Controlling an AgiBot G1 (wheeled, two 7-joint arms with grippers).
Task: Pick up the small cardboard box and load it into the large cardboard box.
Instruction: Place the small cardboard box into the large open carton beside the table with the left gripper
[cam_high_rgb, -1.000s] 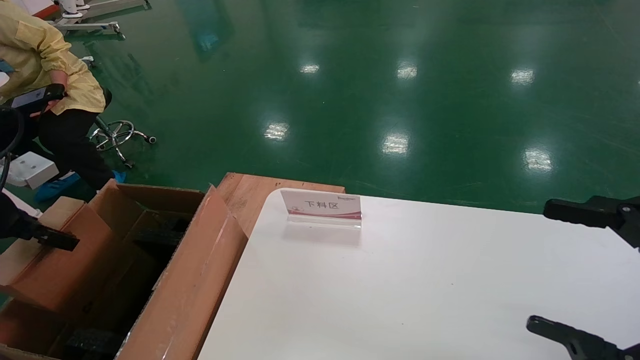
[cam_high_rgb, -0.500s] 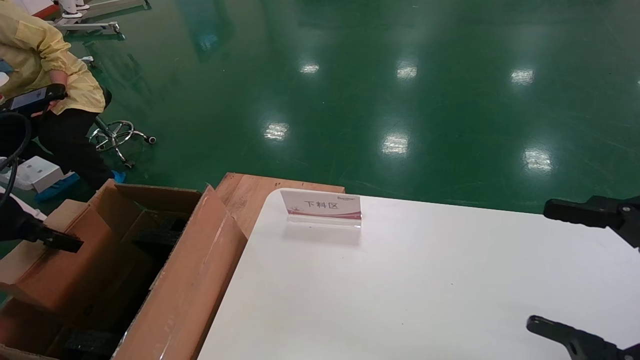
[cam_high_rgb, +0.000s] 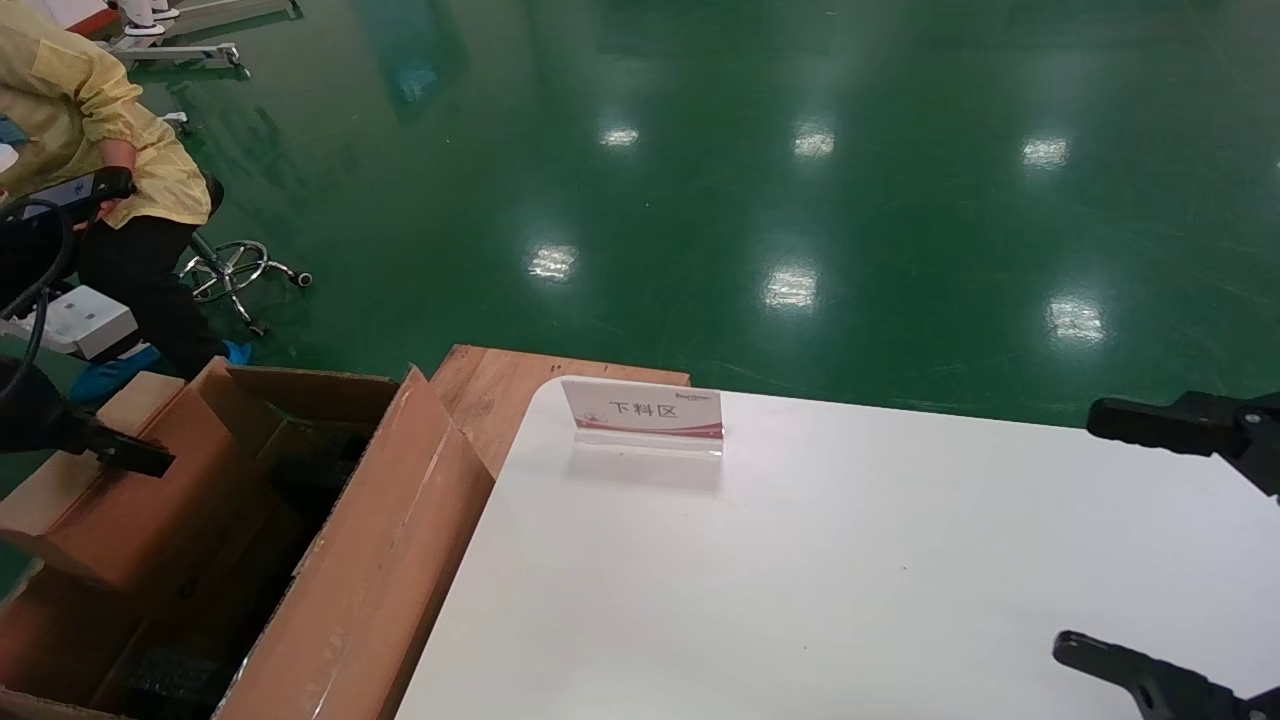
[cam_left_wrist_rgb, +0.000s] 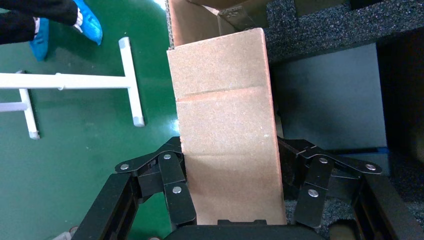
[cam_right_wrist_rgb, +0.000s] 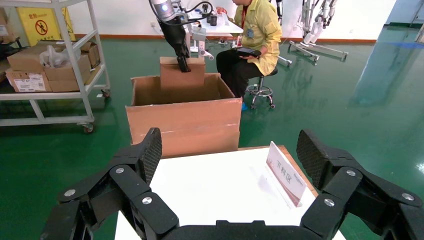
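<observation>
The small cardboard box (cam_high_rgb: 150, 520), plain reddish-brown, hangs tilted over the open top of the large cardboard box (cam_high_rgb: 380, 560), partly inside it. My left gripper (cam_high_rgb: 122, 455) is shut on it. In the left wrist view the small cardboard box (cam_left_wrist_rgb: 225, 135) fills the gap between the fingers (cam_left_wrist_rgb: 172, 187) of my left gripper (cam_left_wrist_rgb: 232, 152), with black foam (cam_left_wrist_rgb: 325, 30) and the dark inside of the large box beyond it. From the right wrist view, the small cardboard box (cam_right_wrist_rgb: 182, 75) rises above the large cardboard box (cam_right_wrist_rgb: 185, 120). My right gripper (cam_high_rgb: 1110, 540) is open over the white table's right side.
The white table (cam_high_rgb: 800, 560) carries an upright sign (cam_high_rgb: 645, 410). A wooden board (cam_high_rgb: 490, 385) lies at its far left corner. A person in yellow (cam_high_rgb: 100, 150) sits on a stool (cam_high_rgb: 235, 270) behind the large box. A shelf cart (cam_right_wrist_rgb: 50, 65) stands farther off.
My left gripper and the small box have shifted slightly upward and away in the head view. The right arm has not moved.
</observation>
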